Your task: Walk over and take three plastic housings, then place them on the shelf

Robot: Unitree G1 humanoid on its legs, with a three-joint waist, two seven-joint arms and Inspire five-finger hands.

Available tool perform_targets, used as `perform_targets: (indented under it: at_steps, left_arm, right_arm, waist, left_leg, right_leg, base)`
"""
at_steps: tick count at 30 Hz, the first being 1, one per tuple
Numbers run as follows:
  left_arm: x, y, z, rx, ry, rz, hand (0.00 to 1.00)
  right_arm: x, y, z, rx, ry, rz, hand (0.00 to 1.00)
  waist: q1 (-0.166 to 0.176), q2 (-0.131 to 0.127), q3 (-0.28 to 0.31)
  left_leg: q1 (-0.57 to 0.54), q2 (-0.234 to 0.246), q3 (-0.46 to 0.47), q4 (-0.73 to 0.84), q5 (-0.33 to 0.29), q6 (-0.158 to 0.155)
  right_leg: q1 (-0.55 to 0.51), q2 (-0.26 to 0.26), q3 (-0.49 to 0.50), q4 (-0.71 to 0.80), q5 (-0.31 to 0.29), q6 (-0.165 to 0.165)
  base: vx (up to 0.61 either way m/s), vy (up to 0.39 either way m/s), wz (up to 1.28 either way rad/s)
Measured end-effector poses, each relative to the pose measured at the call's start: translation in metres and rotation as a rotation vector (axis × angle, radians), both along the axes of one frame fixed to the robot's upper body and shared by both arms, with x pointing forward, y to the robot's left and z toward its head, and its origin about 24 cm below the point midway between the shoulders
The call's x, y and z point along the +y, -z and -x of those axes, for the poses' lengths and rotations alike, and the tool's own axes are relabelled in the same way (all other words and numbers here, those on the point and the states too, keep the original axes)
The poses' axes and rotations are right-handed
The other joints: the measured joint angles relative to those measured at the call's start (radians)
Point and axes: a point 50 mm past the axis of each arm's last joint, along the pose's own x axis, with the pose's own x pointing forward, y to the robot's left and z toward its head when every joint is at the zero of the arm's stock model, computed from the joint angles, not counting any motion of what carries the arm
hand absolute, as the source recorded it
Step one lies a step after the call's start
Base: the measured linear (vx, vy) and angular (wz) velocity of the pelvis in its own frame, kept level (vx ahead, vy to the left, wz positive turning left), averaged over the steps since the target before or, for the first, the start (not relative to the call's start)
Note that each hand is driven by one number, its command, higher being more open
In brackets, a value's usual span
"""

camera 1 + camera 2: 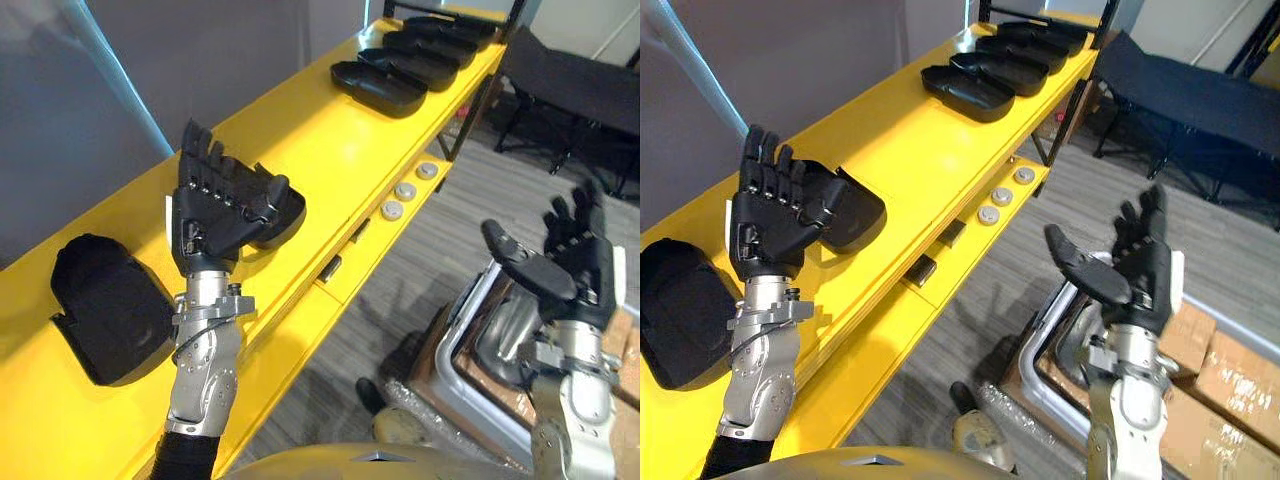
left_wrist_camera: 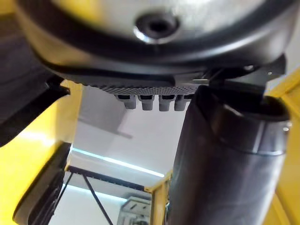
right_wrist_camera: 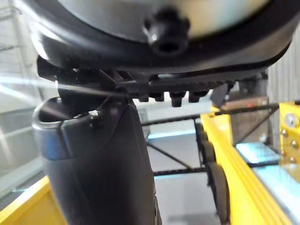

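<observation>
Yellow shelf (image 1: 910,150): left hand (image 1: 770,220) fingers straight, half hiding housing (image 1: 858,212); contact unclear. Right hand (image 1: 1130,275) spread open.

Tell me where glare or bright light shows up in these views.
Left eye view: a pale sheen lies on the yellow shelf between the left robot hand and the row of black housings. Right wrist view: bright streaks of light run past the right robot hand.

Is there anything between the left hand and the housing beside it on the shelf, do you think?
Nothing visible does. The open left hand is right over the housing on the shelf, with no gap showing; contact itself I cannot confirm.
</observation>
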Motion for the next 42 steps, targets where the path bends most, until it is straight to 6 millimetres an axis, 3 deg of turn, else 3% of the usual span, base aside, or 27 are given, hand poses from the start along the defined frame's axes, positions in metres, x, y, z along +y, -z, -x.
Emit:
perform_targets:
  at_steps: [2,5,9,10,11,12,13,16,20,21,22,23,24,25,27,28,29,31,33,36,39,42]
  left_arm:
    - [0.002,0.000,0.006,0.001,-0.001,-0.003,1.00]
    - [0.003,-0.002,0.012,-0.012,0.001,-0.008,1.00]
    - [0.002,-0.007,0.019,-0.043,0.032,-0.020,1.00]
    - [0.001,-0.009,0.021,-0.052,0.043,-0.026,1.00]
    - [0.001,-0.009,0.022,-0.057,0.045,-0.027,1.00]
    - [0.001,-0.010,0.021,-0.060,0.049,-0.029,1.00]
    - [0.000,-0.009,0.021,-0.060,0.061,-0.037,1.00]
    - [0.000,-0.010,0.018,-0.078,0.102,-0.073,1.00]
    - [0.006,-0.001,0.016,-0.049,0.120,-0.016,1.00]
    - [0.008,0.001,0.016,-0.044,0.115,0.011,1.00]
    - [0.010,0.004,0.015,-0.029,0.102,0.035,1.00]
    - [0.009,0.009,0.014,-0.005,0.081,0.067,1.00]
    - [0.006,0.012,0.014,0.007,0.080,0.082,1.00]
    - [0.005,0.013,0.013,0.014,0.079,0.096,1.00]
    - [0.002,0.014,0.013,0.018,0.080,0.116,1.00]
    - [0.002,0.014,0.013,0.019,0.083,0.116,1.00]
    - [-0.003,0.014,0.013,0.015,0.105,0.122,1.00]
    - [-0.007,0.015,0.013,0.015,0.126,0.125,1.00]
    - [-0.010,0.015,0.013,0.022,0.112,0.112,1.00]
    - [-0.010,0.016,0.013,0.038,0.091,0.101,1.00]
    - [-0.014,0.018,0.012,0.055,0.109,0.101,1.00]
    - [-0.013,0.019,0.010,0.070,0.120,0.065,1.00]
  right_arm:
    - [0.015,0.010,-0.009,0.039,-0.045,-0.035,1.00]
    - [0.033,0.029,-0.001,0.110,-0.037,-0.126,1.00]
    - [0.040,0.039,0.013,0.149,-0.040,-0.170,1.00]
    - [0.041,0.038,0.013,0.141,-0.056,-0.163,1.00]
    - [0.041,0.036,0.012,0.129,-0.066,-0.158,1.00]
    - [0.041,0.029,0.005,0.085,-0.094,-0.160,1.00]
    - [0.042,0.020,-0.003,0.033,-0.117,-0.150,1.00]
    - [0.042,0.004,-0.031,-0.076,-0.123,-0.108,1.00]
    - [0.043,0.016,-0.049,-0.021,-0.078,-0.123,1.00]
    - [0.044,0.021,-0.050,0.005,-0.077,-0.102,1.00]
    - [0.045,0.030,-0.049,0.051,-0.077,-0.076,1.00]
    - [0.043,0.037,-0.047,0.105,-0.069,-0.046,1.00]
    - [0.041,0.043,-0.045,0.143,-0.061,-0.042,1.00]
    - [0.038,0.047,-0.042,0.178,-0.051,-0.039,1.00]
    - [0.030,0.058,-0.034,0.249,-0.021,-0.031,1.00]
    - [0.027,0.059,-0.030,0.261,-0.008,-0.025,1.00]
    - [0.018,0.058,-0.025,0.259,0.028,-0.016,1.00]
    - [0.012,0.053,-0.024,0.244,0.056,-0.008,1.00]
    - [0.015,0.054,-0.023,0.249,0.046,-0.009,1.00]
    - [0.019,0.059,-0.020,0.292,0.045,-0.012,1.00]
    - [0.017,0.070,-0.014,0.347,0.098,-0.026,1.00]
    - [0.015,0.078,-0.024,0.372,0.141,-0.043,1.00]
  waist:
    - [0.033,-0.001,0.008]
    - [0.074,-0.008,0.017]
    - [0.079,-0.032,0.041]
    - [0.089,-0.048,0.051]
    - [0.098,-0.043,0.056]
    - [0.105,-0.053,0.059]
    - [0.113,-0.044,0.064]
    - [0.133,-0.051,0.059]
    - [0.166,-0.084,0.041]
    - [0.169,-0.094,0.035]
    - [0.169,-0.105,0.025]
    - [0.174,-0.081,0.018]
    - [0.165,-0.072,0.012]
    - [0.145,-0.065,0.008]
    - [0.112,-0.064,0.008]
    - [0.109,-0.067,0.007]
    - [0.109,-0.059,0.001]
    - [0.125,-0.027,-0.019]
    - [0.122,-0.027,-0.019]
    - [0.100,-0.024,-0.021]
    - [0.098,-0.039,-0.010]
    - [0.101,-0.059,0.018]
  left_leg:
    - [-0.034,-0.013,-0.019,0.049,-0.020,0.005]
    - [-0.058,-0.015,-0.030,0.118,-0.039,0.011]
    - [-0.067,-0.007,0.011,0.195,-0.074,0.031]
    - [-0.066,-0.003,0.049,0.208,-0.076,0.041]
    - [-0.070,0.007,0.075,0.207,-0.072,0.049]
    - [-0.072,0.027,0.118,0.205,-0.059,0.052]
    - [-0.072,0.043,0.146,0.189,-0.039,0.051]
    - [-0.087,0.093,0.168,0.157,0.015,0.028]
    - [-0.112,0.157,0.177,0.147,0.070,-0.043]
    - [-0.125,0.172,0.177,0.158,0.080,-0.060]
    - [-0.143,0.201,0.168,0.166,0.100,-0.093]
    - [-0.146,0.234,0.157,0.133,0.136,-0.106]
    - [-0.146,0.249,0.144,0.100,0.174,-0.101]
    - [-0.149,0.263,0.133,0.084,0.208,-0.075]
    - [-0.172,0.300,0.107,0.124,0.294,0.054]
    - [-0.177,0.296,0.097,0.132,0.268,0.025]
    - [-0.171,0.231,0.063,0.062,0.226,-0.038]
    - [-0.150,0.153,0.028,-0.024,0.214,-0.019]
    - [-0.117,0.125,-0.032,-0.050,0.214,-0.027]
    - [-0.101,0.111,-0.019,-0.048,0.169,-0.077]
    - [-0.111,0.087,-0.004,-0.067,0.166,-0.082]
    - [-0.163,0.063,-0.019,-0.057,0.167,-0.081]
  right_leg:
    - [-0.027,-0.006,-0.001,0.041,0.000,0.002]
    - [-0.039,-0.009,-0.025,0.080,-0.001,0.005]
    - [-0.045,-0.012,-0.039,0.112,0.013,0.024]
    - [-0.045,-0.021,-0.054,0.087,0.048,0.014]
    - [-0.048,-0.025,-0.079,0.083,0.043,-0.011]
    - [-0.094,-0.036,-0.193,0.192,-0.009,-0.058]
    - [-0.117,-0.062,-0.286,0.324,-0.067,-0.080]
    - [-0.102,-0.155,-0.403,0.586,-0.214,-0.112]
    - [-0.008,-0.286,-0.421,0.688,-0.245,-0.118]
    - [0.023,-0.307,-0.419,0.616,-0.227,-0.112]
    - [0.065,-0.281,-0.413,0.524,-0.271,-0.033]
    - [0.068,-0.247,-0.445,0.483,-0.303,0.016]
    - [0.078,-0.226,-0.468,0.445,-0.322,0.045]
    - [0.095,-0.206,-0.493,0.407,-0.333,0.060]
    - [0.143,-0.164,-0.519,0.332,-0.334,0.059]
    - [0.154,-0.162,-0.514,0.320,-0.337,0.054]
    - [0.137,-0.163,-0.485,0.318,-0.338,0.042]
    - [0.085,-0.146,-0.435,0.333,-0.339,0.036]
    - [0.050,-0.141,-0.385,0.351,-0.339,0.035]
    - [0.010,-0.151,-0.337,0.347,-0.330,0.050]
    - [0.009,-0.178,-0.344,0.264,-0.249,0.082]
    - [0.015,-0.204,-0.390,0.157,-0.155,0.087]
  base:
    - [-0.11,0.116,-0.03]
    - [-0.06,0.075,0.14]
    - [-0.12,0.065,-0.30]
    - [-0.22,0.009,-0.71]
    - [-0.29,-0.009,-0.96]
    - [-0.27,-0.001,-0.87]
    - [-0.18,-0.008,-0.82]
    - [-0.08,-0.105,-0.45]
    - [-0.05,-0.321,-0.29]
    - [-0.05,-0.447,-0.33]
    - [-0.06,-0.531,-0.54]
    - [-0.05,-0.446,-0.53]
    - [-0.02,-0.436,-0.38]
    - [0.00,-0.501,-0.16]
    - [0.01,-0.485,-0.22]
    - [-0.01,-0.236,-0.53]
    - [-0.02,-0.088,-0.66]
    - [0.02,-0.097,-1.20]
    - [0.03,-0.062,-1.17]
    - [-0.02,0.089,-0.71]
    - [-0.08,0.178,-0.22]
    - [-0.13,0.162,0.04]
